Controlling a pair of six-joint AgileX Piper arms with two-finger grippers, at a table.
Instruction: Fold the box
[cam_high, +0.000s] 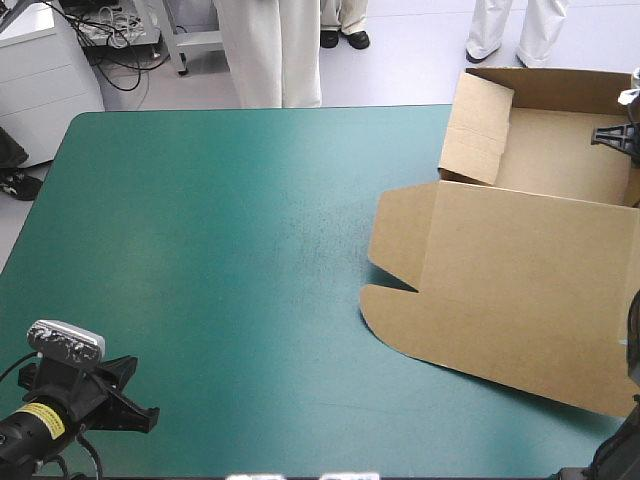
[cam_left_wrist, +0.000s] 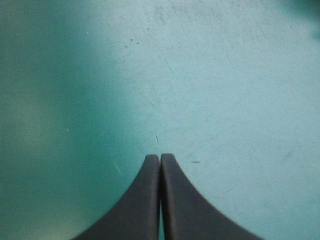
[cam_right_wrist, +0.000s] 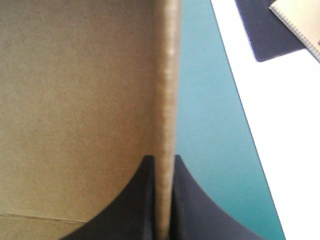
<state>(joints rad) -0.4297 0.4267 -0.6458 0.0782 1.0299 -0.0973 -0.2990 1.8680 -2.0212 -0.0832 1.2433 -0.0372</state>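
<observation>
Right jaws pinching box (cam_high: 510, 270) wall, left joined

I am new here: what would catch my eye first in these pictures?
The box lies at the far right of the table, an open tray with its lid flat toward the near edge. The right gripper is shut on a tray wall; the left gripper, shut, hangs over bare cover at the near left corner.
</observation>
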